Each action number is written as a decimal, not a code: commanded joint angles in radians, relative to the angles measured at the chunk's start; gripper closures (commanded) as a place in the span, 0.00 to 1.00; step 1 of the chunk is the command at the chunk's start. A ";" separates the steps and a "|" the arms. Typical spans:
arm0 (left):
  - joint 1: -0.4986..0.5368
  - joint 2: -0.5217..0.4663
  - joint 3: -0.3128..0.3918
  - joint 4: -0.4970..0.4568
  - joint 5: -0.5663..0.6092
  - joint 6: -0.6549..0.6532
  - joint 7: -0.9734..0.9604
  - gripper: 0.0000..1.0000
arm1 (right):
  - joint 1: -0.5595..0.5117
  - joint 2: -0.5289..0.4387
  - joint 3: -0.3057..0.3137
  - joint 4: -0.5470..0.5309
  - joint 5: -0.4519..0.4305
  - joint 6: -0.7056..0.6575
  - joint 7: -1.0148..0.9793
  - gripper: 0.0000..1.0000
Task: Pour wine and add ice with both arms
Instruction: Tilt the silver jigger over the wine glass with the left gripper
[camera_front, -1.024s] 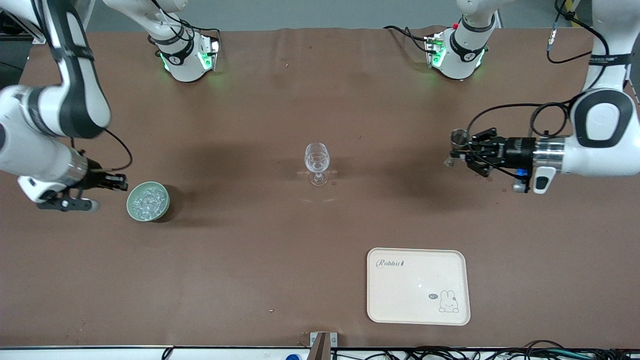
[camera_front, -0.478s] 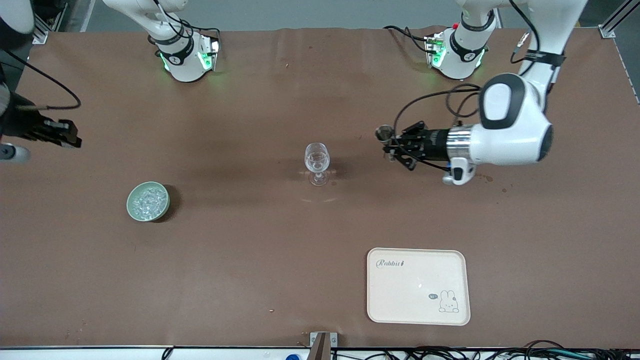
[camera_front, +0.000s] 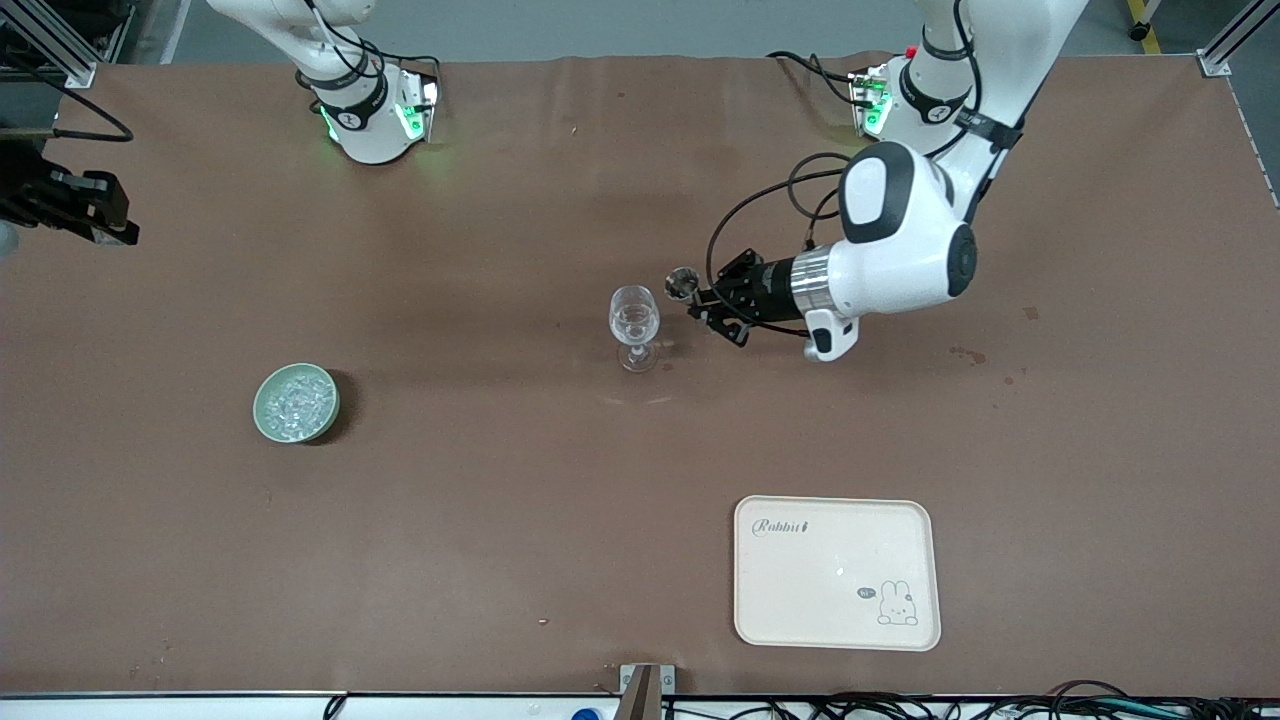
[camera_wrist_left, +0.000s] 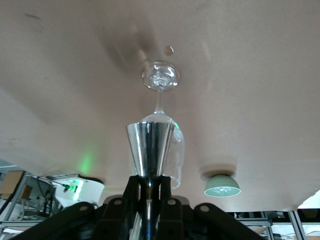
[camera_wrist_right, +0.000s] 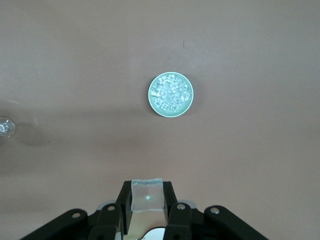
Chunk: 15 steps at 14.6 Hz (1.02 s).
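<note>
My left gripper (camera_front: 703, 300) is shut on the stem of a shiny metal measuring cup (camera_front: 683, 283) and holds it upright, close beside the rim of the clear stemmed glass (camera_front: 634, 322) at the table's middle. In the left wrist view the cup (camera_wrist_left: 150, 150) stands in front of the glass (camera_wrist_left: 161, 79), gripped by the left gripper (camera_wrist_left: 150, 189). The ice (camera_front: 294, 402) fills a pale green bowl (camera_front: 262, 415) toward the right arm's end. My right gripper (camera_front: 105, 220) is raised high at that end, away from the bowl. It is shut (camera_wrist_right: 146, 200) on a clear ice cube.
A cream tray (camera_front: 836, 572) with a rabbit print lies near the front camera toward the left arm's end. Small dark spots (camera_front: 968, 354) mark the brown table cover under the left arm. Both green-lit bases stand along the table's edge farthest from the front camera.
The left arm has carried the metal cup across the table to the glass. The right gripper has lifted off from beside the bowl and pulled back toward its table end.
</note>
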 joint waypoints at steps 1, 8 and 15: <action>-0.002 0.026 -0.026 0.032 0.002 0.041 -0.023 1.00 | 0.024 -0.012 -0.026 -0.007 0.005 -0.007 0.004 0.99; -0.010 0.138 -0.098 0.163 0.405 0.087 -0.287 1.00 | 0.064 -0.012 -0.066 -0.012 0.005 -0.010 0.004 0.99; -0.031 0.138 -0.136 0.169 0.750 0.086 -0.456 1.00 | 0.063 -0.007 -0.066 -0.017 0.007 -0.022 0.004 1.00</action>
